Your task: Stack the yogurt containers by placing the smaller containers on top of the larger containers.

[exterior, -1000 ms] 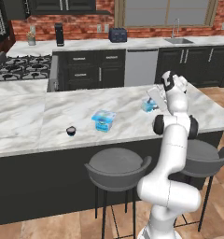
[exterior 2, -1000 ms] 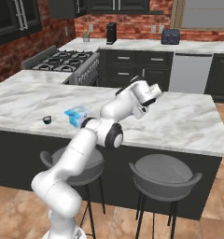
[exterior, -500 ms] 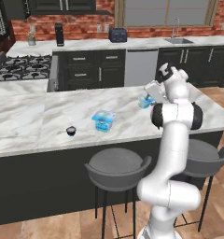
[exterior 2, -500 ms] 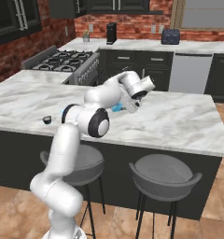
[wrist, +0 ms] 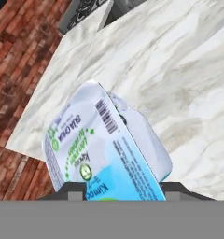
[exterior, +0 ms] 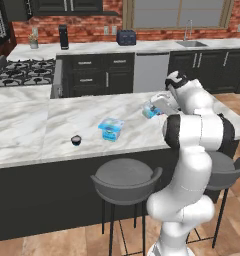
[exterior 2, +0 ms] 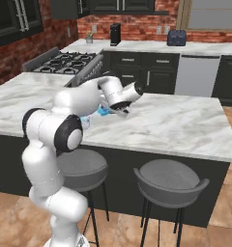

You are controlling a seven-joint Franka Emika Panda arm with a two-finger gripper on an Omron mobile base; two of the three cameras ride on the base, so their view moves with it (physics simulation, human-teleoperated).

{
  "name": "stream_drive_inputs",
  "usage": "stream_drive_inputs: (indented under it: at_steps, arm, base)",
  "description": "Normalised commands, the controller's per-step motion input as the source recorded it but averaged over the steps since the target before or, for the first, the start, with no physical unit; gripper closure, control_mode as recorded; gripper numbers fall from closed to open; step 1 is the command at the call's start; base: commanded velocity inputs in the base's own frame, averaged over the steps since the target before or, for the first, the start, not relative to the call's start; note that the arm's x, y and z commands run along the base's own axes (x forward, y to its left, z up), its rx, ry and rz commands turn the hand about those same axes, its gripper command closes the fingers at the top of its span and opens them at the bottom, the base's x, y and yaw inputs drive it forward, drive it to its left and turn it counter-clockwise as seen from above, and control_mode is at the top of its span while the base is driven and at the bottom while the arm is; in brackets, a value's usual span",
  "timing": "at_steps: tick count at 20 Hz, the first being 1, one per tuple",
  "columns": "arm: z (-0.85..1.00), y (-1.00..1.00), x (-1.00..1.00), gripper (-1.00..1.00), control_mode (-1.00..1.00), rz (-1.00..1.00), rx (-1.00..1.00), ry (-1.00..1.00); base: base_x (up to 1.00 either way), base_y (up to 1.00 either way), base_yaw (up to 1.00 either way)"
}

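Medium cup (wrist: 104, 149): clamped in gripper (exterior: 154, 106) above the bench (exterior: 32, 125) near its front edge; square tub (exterior: 111, 128) lies leftward along that edge, tiny cup (exterior: 76, 140) beyond.

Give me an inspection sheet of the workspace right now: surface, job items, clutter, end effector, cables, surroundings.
Surface: marble island counter, flat, dry.
Job's things: wide light-blue tub upright mid-counter; tiny dark cup apart on its left; medium clear-and-blue cup at the end effector, tilted in the hand view.
Clutter: nothing seen.
End effector: at the medium cup; cup held between the fingers.
Cables: nothing seen.
Surroundings: two stools, stove, toaster, sink, brick wall.
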Motion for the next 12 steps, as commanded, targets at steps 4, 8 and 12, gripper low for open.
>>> stream_drive_inputs:
  at_steps: [4,8,12]
  arm:
    - [0.32,0.37,-0.84,1.00,-1.00,0.00,0.00,-0.16]
    - [0.34,0.28,-0.66,1.00,-1.00,0.00,0.00,-0.05]
    - [0.35,0.13,-0.24,1.00,-1.00,0.00,0.04,0.08]
  base:
    - [0.00,0.00,0.00]
    - [0.00,0.00,0.00]
    - [0.00,0.00,0.00]
